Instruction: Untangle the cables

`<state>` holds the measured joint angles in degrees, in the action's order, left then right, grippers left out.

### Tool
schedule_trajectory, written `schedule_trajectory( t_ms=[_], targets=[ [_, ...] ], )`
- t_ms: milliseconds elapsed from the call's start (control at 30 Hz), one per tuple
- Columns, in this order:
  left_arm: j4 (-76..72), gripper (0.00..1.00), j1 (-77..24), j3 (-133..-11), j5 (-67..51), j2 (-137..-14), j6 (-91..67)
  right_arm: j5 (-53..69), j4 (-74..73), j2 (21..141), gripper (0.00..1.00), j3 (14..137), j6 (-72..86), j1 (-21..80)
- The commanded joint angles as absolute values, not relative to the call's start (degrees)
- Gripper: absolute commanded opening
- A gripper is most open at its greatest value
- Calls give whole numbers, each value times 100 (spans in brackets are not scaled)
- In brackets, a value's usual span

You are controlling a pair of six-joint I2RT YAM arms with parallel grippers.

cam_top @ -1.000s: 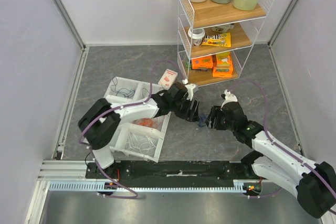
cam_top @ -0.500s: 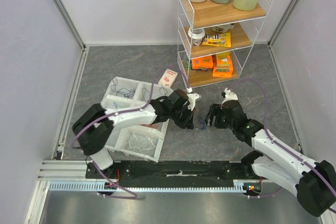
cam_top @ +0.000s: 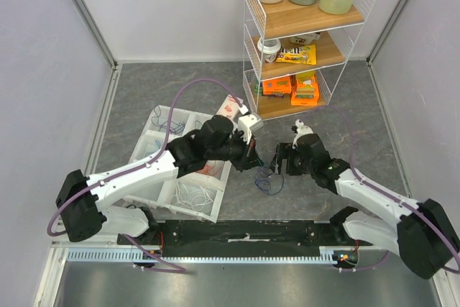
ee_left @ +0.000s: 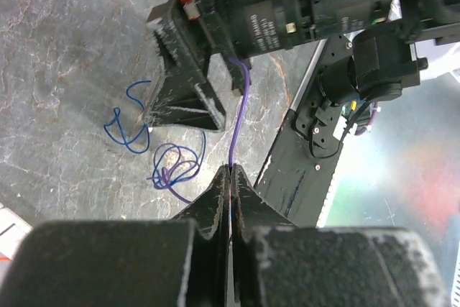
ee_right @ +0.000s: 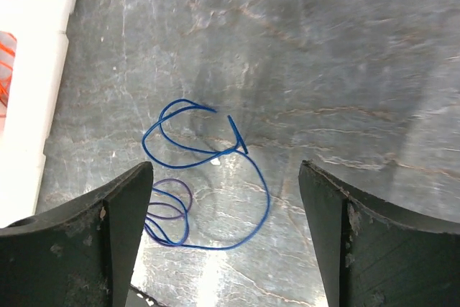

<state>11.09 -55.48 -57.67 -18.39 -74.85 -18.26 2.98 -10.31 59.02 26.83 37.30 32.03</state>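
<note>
Loose cables (cam_top: 268, 182) lie on the grey floor between the two arms. My left gripper (ee_left: 231, 172) is shut on a thin purple wire (ee_left: 241, 106), which runs from its tips up past the right arm. Below it lie a blue wire (ee_left: 126, 131) and a small purple-blue coil (ee_left: 175, 167). My right gripper (ee_right: 226, 199) hangs wide open above the looped blue wire (ee_right: 215, 154) and the purple coil (ee_right: 169, 210), holding nothing. In the top view the left gripper (cam_top: 255, 160) and the right gripper (cam_top: 280, 160) face each other a short way apart.
A white divided tray (cam_top: 219, 188) sits left of the cables, with blue (cam_top: 169, 124), orange (cam_top: 207, 169) and white (cam_top: 190, 195) wires sorted in its compartments. Its rim (ee_right: 44, 70) shows in the right wrist view. A small carton (cam_top: 230, 107) and a wire shelf (cam_top: 305, 41) stand behind.
My left gripper shut on the purple wire and rose. The right gripper opened wider, and the blue loops now lie spread on the floor.
</note>
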Motion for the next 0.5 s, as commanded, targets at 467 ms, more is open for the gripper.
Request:
schedule_trajectory(
  t_ms=[467],
  targets=[
    [-54,2,-5564,-5554,-3489,-5390,-2128,-1264,-623,7243,56,2945,4623,3911]
  ],
)
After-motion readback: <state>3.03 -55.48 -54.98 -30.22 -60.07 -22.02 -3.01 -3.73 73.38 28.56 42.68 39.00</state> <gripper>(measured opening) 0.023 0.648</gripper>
